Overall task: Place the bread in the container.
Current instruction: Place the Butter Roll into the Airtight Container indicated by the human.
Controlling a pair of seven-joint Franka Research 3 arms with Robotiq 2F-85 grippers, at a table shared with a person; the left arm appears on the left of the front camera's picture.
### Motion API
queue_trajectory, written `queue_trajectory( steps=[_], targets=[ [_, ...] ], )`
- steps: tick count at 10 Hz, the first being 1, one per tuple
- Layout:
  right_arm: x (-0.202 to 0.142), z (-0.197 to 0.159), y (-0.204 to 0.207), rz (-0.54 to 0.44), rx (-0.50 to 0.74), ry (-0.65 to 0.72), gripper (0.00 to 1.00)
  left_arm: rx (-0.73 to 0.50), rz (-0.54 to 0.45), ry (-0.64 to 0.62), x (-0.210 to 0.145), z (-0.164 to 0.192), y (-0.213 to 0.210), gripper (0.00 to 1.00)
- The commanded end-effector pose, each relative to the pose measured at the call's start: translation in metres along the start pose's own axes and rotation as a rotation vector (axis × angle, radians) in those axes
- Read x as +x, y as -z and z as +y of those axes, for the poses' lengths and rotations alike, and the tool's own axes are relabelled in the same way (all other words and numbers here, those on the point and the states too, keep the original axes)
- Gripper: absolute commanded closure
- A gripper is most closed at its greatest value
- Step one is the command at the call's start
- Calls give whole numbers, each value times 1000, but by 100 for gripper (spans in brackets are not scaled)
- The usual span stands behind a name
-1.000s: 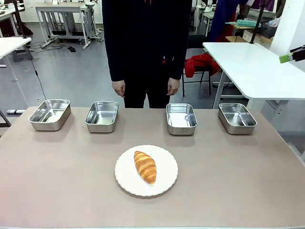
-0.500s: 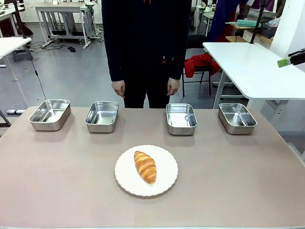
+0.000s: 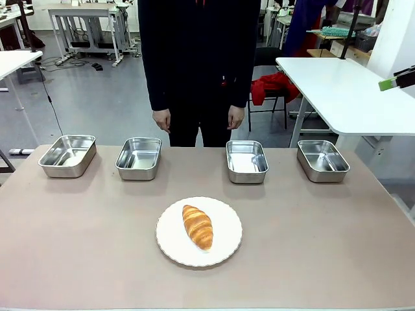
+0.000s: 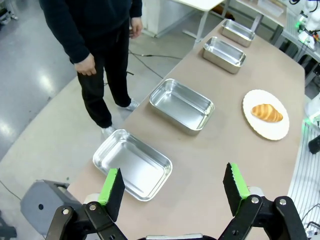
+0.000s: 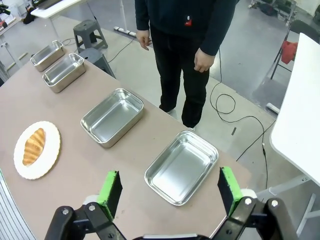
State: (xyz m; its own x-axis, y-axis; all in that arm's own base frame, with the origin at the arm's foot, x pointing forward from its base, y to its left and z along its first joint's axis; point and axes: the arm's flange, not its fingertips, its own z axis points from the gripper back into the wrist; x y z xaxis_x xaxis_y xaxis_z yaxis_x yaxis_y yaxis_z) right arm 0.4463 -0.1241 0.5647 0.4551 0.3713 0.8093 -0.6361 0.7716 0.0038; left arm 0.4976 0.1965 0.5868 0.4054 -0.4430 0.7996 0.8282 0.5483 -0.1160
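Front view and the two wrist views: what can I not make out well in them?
1. Right gripper, front view: the right edge cuts it off; one green pad shows, so its jaws cannot be judged there.
2. Person, front view: the top edge cuts off everything above the chest.
3. Bread, all views: the underside is hidden against the plate.
4. Four trays: they look alike; which one is meant cannot be told.

Shiny stainless-steel trays (image 3: 247, 161); glossy, ridged bread (image 3: 198, 226); smooth white plate (image 3: 227, 245); matt table (image 3: 324, 246)
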Motion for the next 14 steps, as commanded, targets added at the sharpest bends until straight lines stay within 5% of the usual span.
queue_trajectory(
  steps=[1,14],
  targets=[
    [2,1,-1,-17,3,-2,0,3,-6,3,2,-1,-2,0],
    [2,1,-1,-17,3,-2,0,3,-6,3,2,-1,-2,0]
  ],
)
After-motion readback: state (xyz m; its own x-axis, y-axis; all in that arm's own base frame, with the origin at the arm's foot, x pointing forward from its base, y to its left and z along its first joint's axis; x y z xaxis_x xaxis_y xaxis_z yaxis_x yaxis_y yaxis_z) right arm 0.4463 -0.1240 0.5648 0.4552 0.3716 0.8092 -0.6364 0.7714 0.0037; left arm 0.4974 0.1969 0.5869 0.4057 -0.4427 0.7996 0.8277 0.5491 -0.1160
